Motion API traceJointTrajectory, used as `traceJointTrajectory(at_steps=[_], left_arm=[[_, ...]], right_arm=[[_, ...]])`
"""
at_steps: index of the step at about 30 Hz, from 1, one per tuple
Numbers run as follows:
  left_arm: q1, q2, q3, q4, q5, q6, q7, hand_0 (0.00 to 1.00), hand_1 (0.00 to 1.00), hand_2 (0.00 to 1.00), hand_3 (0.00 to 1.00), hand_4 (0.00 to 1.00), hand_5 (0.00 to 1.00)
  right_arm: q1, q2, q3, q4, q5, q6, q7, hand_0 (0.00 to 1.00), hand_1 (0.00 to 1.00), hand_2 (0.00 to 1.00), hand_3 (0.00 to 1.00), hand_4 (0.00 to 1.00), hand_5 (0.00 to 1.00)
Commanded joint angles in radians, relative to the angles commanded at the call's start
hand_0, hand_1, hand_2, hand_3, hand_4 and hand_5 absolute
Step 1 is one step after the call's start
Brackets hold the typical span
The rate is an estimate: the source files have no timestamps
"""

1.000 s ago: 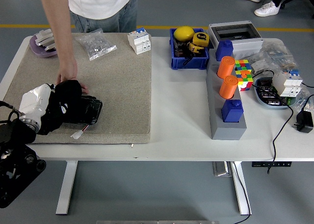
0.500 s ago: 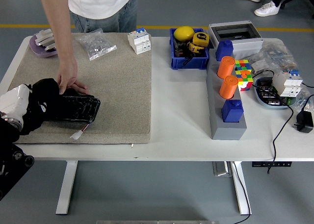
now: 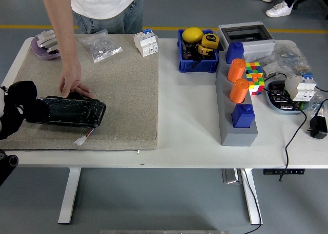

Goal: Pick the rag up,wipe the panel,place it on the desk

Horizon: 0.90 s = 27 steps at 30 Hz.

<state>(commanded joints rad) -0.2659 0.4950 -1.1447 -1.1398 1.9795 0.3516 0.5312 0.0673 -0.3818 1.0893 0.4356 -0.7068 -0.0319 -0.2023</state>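
the left hand [image 3: 20,98] has slid off the black panel [image 3: 69,112] to its left end, apparently still clenched on the dark rag [image 3: 24,92], while a person's hand [image 3: 72,83] steadies the panel, so wiping looks nearly done.

A glossy black panel [image 3: 72,112] lies on a rough, matt beige mat [image 3: 118,90] over the smooth white table [image 3: 189,116].

My white table [image 3: 184,142] carried a beige mat [image 3: 118,90], a blue bin [image 3: 197,65] and a grey block holder [image 3: 237,134].
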Motion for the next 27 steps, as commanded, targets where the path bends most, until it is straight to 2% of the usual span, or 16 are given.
traceJointTrajectory(at_steps=[5,7,9,13,14,18,19,20,22,25,26,27], left_arm=[[-0.015,0.012,0.003,0.040,-0.028,0.013,-0.024,0.249,0.318,0.546,0.534,0.369,0.002],[-0.029,0.017,0.010,0.068,-0.046,0.029,-0.054,0.249,0.318,0.546,0.534,0.369,0.002],[-0.045,0.022,0.022,0.102,-0.082,0.046,-0.095,0.249,0.318,0.543,0.532,0.354,0.002],[-0.090,0.033,0.063,0.200,-0.177,0.071,-0.222,0.249,0.318,0.543,0.532,0.354,0.002],[-0.097,0.034,0.071,0.223,-0.203,0.071,-0.250,0.338,0.406,0.547,0.539,0.347,0.002],[-0.122,0.041,0.096,0.296,-0.289,0.060,-0.344,0.338,0.406,0.547,0.539,0.347,0.002],[-0.124,0.041,0.099,0.305,-0.298,0.058,-0.355,0.338,0.406,0.547,0.539,0.347,0.002],[-0.129,0.042,0.106,0.318,-0.308,0.055,-0.365,0.389,0.500,0.563,0.542,0.365,0.002],[-0.137,0.046,0.120,0.349,-0.330,0.041,-0.381,0.389,0.500,0.563,0.542,0.365,0.002],[-0.140,0.048,0.124,0.364,-0.342,0.030,-0.407,0.389,0.500,0.563,0.542,0.365,0.002],[-0.141,0.047,0.124,0.365,-0.345,0.027,-0.409,0.514,0.615,0.599,0.550,0.448,0.002],[-0.141,0.048,0.124,0.366,-0.347,0.024,-0.410,0.514,0.615,0.599,0.550,0.448,0.002]], right_arm=[[0.001,0.001,-0.001,0.000,0.001,0.000,0.000,0.806,0.694,0.707,0.677,0.998,0.730],[0.001,0.002,0.000,0.002,0.000,0.000,-0.001,0.806,0.694,0.707,0.677,0.998,0.730],[0.003,0.004,0.000,0.004,-0.001,-0.002,0.000,0.807,0.694,0.707,0.677,0.998,0.732],[0.008,0.004,0.002,0.008,-0.003,-0.005,0.000,0.807,0.694,0.707,0.677,0.998,0.732],[0.008,0.004,0.001,0.008,-0.003,-0.006,0.000,0.807,0.695,0.706,0.677,0.998,0.732],[0.008,0.003,0.002,0.009,-0.003,-0.006,-0.001,0.807,0.695,0.706,0.677,0.998,0.732],[0.008,0.003,0.002,0.009,-0.003,-0.006,-0.001,0.807,0.695,0.706,0.677,0.998,0.732],[0.008,0.003,0.002,0.009,-0.003,-0.006,-0.001,0.807,0.695,0.706,0.677,0.998,0.732],[0.009,0.004,0.003,0.010,-0.003,-0.006,0.000,0.807,0.695,0.706,0.677,0.998,0.732],[0.009,0.004,0.004,0.011,-0.006,-0.006,-0.001,0.807,0.695,0.706,0.677,0.998,0.732],[0.009,0.005,0.005,0.011,-0.006,-0.007,-0.001,0.807,0.695,0.706,0.677,0.998,0.731],[0.010,0.004,0.005,0.011,-0.007,-0.007,-0.001,0.807,0.695,0.706,0.677,0.998,0.731]])
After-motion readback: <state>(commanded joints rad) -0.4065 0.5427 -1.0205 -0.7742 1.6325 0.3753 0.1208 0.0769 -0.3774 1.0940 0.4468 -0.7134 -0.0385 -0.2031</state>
